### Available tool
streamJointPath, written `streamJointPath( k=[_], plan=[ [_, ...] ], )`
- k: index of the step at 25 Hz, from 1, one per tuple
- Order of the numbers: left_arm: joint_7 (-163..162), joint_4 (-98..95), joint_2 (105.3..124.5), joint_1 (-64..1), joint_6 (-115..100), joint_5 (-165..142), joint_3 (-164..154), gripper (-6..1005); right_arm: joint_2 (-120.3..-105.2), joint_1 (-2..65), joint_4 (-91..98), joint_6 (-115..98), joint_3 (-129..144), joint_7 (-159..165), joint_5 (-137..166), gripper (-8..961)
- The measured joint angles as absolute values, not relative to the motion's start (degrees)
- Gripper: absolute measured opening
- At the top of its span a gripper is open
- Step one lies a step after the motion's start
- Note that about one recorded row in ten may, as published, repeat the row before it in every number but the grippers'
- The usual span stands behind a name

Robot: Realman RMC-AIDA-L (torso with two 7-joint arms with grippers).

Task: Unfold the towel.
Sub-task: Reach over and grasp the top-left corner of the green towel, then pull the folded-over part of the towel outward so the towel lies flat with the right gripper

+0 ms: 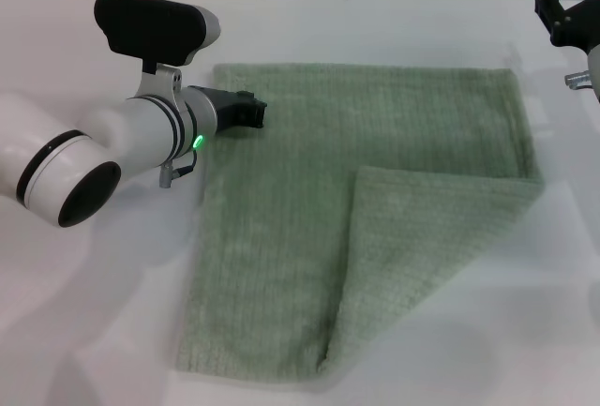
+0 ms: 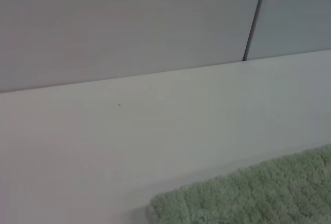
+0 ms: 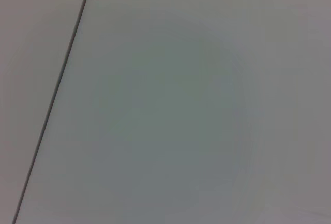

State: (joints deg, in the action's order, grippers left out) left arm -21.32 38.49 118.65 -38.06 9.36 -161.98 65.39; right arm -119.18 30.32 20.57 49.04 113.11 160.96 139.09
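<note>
My left claw sits at the upper left of the head view, over the towel's far left corner. Its dark tip lies low at the cloth there; it is closed, but I cannot tell whether it touches the cloth. The left wrist view shows only that corner of the towel at the lower right of the frame, with bare surface beyond it and a pale wall panel behind.

My right claw is at the upper right edge of the head view, off the towel and apart from its far right corner. Its state cannot be read. The right wrist view shows only a plain pale expanse crossed by one dark seam line at the left of the frame.

The towel lies flat on the white surface in the middle of the head view. Its lower right portion is folded over on top of the rest, forming a second layer with a slanted edge.
</note>
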Motion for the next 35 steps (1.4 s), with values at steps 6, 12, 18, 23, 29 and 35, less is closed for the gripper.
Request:
streamJointPath(
  k=[6,12,18,23,29,35],
  plan=[
    [-21.29,38.59,118.57,-38.06,9.33,-161.98,65.38,-3,-119.25,30.09,21.5,49.04,113.2,160.93,139.13,715],
    [-21.27,38.72,118.47,-38.06,9.3,-161.98,65.58,-3,-119.43,28.68,26.96,47.11,113.38,161.62,138.99,714],
    [-21.26,38.69,118.47,-38.16,9.3,-161.98,65.62,-2,-119.26,26.45,39.22,34.83,114.25,161.98,138.87,714],
    [-21.26,38.64,118.44,-38.16,9.3,-161.98,65.82,-2,-118.91,25.05,49.85,21.49,113.28,161.9,139.03,715],
    [-21.26,38.61,118.39,-38.15,9.32,-161.98,65.89,-2,-118.69,24.27,60.33,2.63,108.8,161.04,139.13,714],
    [-21.24,38.61,118.3,-38.15,9.32,-161.98,65.96,-3,-118.69,26.71,67.73,-19.16,102.21,159.04,139.14,715]
  ],
)
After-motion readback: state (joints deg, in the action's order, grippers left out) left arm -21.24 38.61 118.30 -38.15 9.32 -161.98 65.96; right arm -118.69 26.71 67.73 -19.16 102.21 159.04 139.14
